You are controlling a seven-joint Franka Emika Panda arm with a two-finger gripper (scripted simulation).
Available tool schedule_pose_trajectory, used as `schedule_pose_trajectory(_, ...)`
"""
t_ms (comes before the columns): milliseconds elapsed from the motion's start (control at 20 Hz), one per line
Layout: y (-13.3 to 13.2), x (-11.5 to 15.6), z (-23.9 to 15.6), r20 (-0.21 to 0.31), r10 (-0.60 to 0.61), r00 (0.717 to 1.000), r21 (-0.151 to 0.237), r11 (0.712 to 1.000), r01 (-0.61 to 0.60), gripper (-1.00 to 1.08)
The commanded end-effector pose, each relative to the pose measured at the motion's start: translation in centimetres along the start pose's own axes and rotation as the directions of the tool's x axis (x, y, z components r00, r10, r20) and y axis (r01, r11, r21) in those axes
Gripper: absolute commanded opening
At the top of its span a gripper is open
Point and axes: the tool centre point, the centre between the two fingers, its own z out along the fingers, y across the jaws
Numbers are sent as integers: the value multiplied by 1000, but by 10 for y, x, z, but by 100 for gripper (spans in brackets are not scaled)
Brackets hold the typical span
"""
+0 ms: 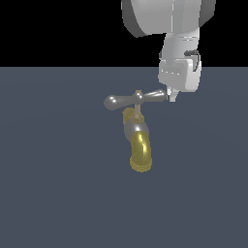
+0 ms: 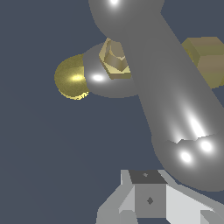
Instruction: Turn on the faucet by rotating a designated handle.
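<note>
Handle (image 1: 136, 99) material is reading as rigid polished metal, so a judgement follows: the crossbar is likely behaving as a stiff lever, smooth and somewhat slippery, and the best place to push or take hold is appearing to be a bulbous end, far from the stem, where a sideways nudge is giving the most turn. Scanning the exterior view from its left, the rounded left end of the handle is sitting over bare dark floor (image 1: 48, 193); at the centre a small brass knob is capping the bar above a thin stem, and below it the faucet (image 1: 137, 138) is standing with a grey-silver body and a curved brass-gold spout bending downward to a ribbed tip. Further toward the exterior view's right, the other end of the handle is lying just beside, possibly touching, the tip of the gripper (image 1: 171, 96), which is hanging from the white arm above. In the wrist view the handle (image 2: 175, 109) is filling much of the frame as a thick gleaming bar, with the brass centre knob and gold spout behind it and a grey finger (image 2: 148, 199) just beside its rounded end. Whether the fingers are spread or closed cannot be told from either picture; nothing is visibly clamped between them.
</note>
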Motion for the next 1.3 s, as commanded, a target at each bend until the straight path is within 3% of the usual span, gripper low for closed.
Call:
schedule_pose_trajectory(0, 13, 6, -2, 1, -13, 1000, -10, 1000, 13, -100)
schedule_pose_trajectory(150, 7, -2, 0, 1, 2, 1000, 0, 1000, -2, -100)
schedule_pose_trajectory(1250, 82, 57, -3, 1, -12, 1000, -9, 1000, 12, -100)
